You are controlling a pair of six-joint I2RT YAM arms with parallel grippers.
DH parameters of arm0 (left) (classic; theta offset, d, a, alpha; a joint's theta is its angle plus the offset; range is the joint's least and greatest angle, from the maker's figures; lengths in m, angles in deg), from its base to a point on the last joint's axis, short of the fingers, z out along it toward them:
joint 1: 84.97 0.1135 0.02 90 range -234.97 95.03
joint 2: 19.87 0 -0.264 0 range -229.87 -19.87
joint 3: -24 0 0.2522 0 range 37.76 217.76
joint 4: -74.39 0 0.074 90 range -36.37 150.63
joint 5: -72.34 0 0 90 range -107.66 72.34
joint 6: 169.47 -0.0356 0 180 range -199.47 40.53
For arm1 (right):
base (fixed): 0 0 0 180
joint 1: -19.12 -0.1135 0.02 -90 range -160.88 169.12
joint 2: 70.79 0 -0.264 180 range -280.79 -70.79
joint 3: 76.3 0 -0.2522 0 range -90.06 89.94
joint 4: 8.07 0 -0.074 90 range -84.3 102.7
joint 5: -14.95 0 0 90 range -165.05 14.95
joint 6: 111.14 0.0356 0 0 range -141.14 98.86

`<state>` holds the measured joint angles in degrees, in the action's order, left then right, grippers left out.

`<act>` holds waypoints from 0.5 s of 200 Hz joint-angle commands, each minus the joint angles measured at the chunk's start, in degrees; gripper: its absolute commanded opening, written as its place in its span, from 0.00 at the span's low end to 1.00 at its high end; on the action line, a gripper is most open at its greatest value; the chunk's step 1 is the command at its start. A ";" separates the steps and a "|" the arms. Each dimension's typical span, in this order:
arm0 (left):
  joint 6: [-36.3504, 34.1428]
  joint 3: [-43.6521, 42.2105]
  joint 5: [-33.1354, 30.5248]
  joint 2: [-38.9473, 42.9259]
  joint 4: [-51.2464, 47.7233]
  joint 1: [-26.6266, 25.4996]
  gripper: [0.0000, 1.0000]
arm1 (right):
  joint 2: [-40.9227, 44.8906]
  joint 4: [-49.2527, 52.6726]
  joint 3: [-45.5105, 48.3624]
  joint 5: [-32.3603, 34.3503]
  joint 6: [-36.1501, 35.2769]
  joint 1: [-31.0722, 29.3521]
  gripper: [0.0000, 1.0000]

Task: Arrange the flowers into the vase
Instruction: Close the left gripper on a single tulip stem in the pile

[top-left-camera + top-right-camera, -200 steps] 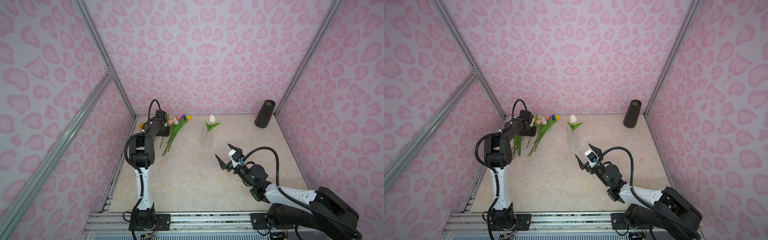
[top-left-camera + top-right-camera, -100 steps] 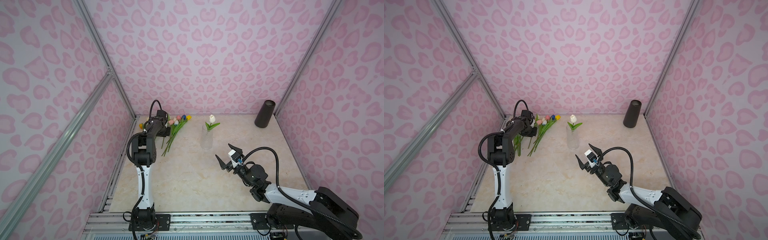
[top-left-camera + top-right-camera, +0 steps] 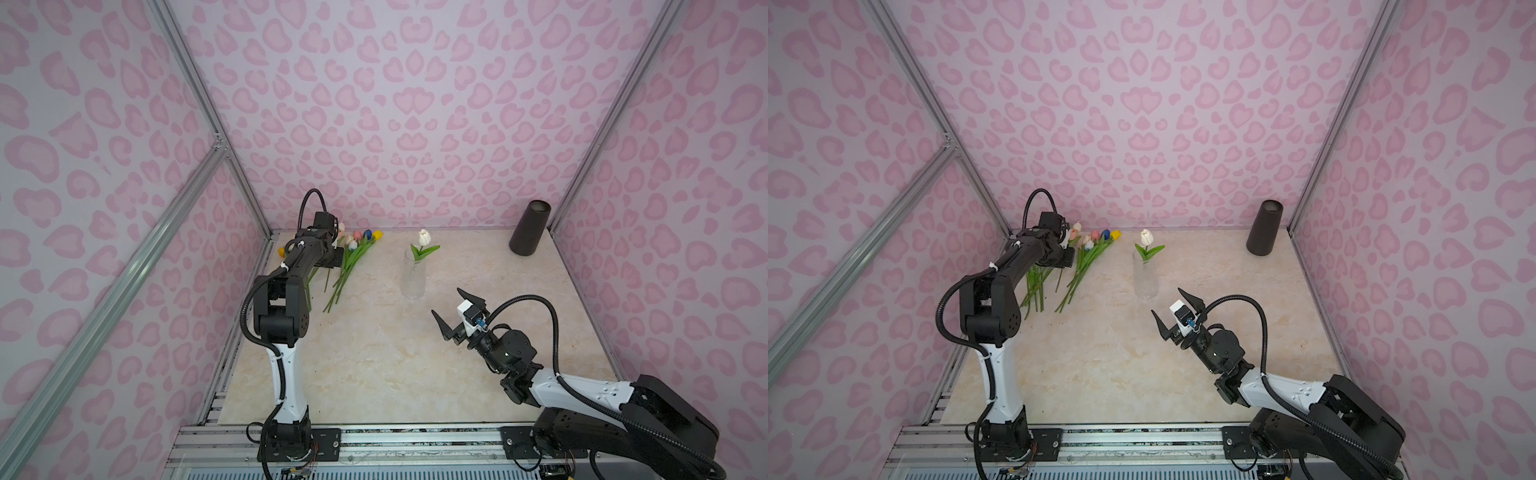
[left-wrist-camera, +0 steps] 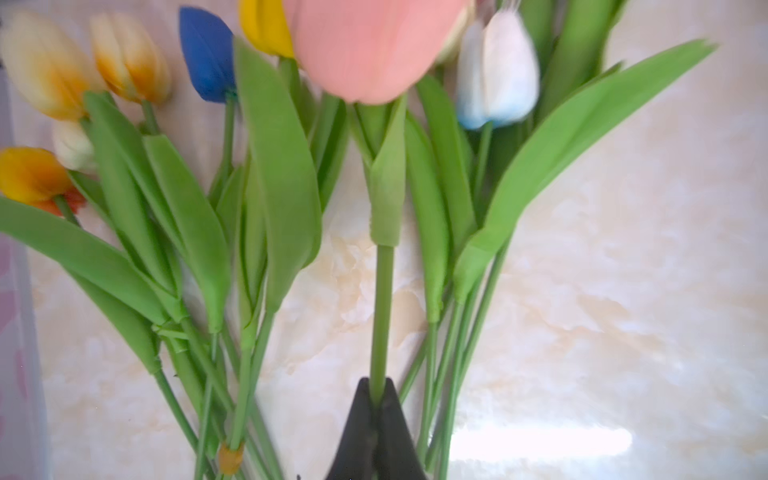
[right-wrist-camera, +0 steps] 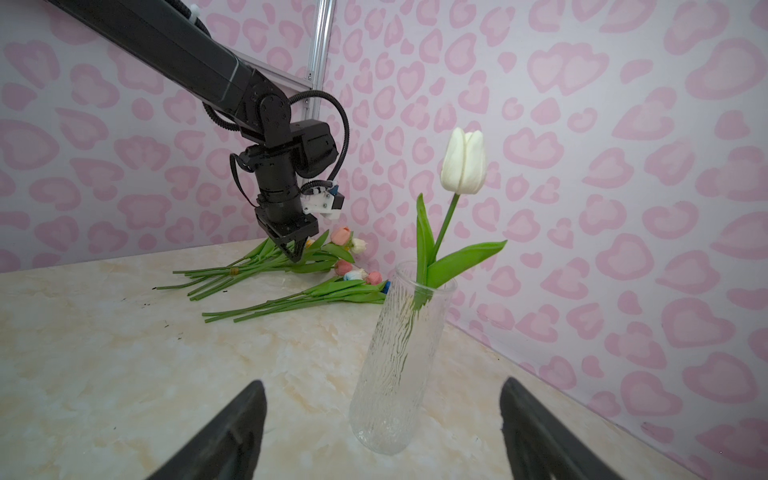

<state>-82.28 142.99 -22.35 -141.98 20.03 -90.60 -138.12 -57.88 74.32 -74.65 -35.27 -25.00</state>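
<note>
The flowers (image 3: pixel 353 257) (image 3: pixel 1088 257) lie in loose bunches at the table's back left, with yellow, cream, pink and blue heads on green stems. My left gripper (image 4: pixel 377 386) (image 5: pixel 296 255) is shut on the stem (image 4: pixel 382 311) of a pink tulip (image 4: pixel 370 45), low over the pile. The clear ribbed glass vase (image 3: pixel 413 278) (image 3: pixel 1145 278) (image 5: pixel 399 353) stands upright mid-table with one white tulip (image 3: pixel 424 237) (image 5: pixel 463 162) in it. My right gripper (image 3: pixel 446 302) (image 3: pixel 1167 301) (image 5: pixel 381 384) hangs open and empty just in front of the vase.
A black tapered cylinder (image 3: pixel 530 228) (image 3: pixel 1264 228) stands in the back right corner. Pink patterned walls enclose the marble table (image 3: pixel 374 365) on three sides, close behind the flowers. Aluminium rails (image 3: pixel 374 440) run along the front edge.
My left gripper has shut on the pink tulip's stem over the pile, and its arm has shifted slightly. The right arm has not moved.
</note>
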 commanded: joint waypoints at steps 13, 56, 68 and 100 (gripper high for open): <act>1.51 -5.03 0.40 8.76 2.80 -0.61 0.03 | 0.26 -2.26 0.41 0.39 0.28 0.00 0.87; 2.22 -11.23 2.91 17.10 6.53 -0.61 0.03 | 0.93 -2.30 0.54 0.21 0.59 0.00 0.87; 1.76 -11.96 3.46 17.30 7.05 -0.53 0.03 | 1.26 -2.21 0.65 0.10 0.62 0.00 0.87; 1.49 -13.33 0.91 15.05 7.77 -0.26 0.03 | 2.09 -1.57 0.76 0.12 0.61 0.00 0.87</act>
<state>-80.59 131.63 -20.03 -126.09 24.73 -91.05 -136.52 -58.07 74.73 -74.67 -35.05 -25.00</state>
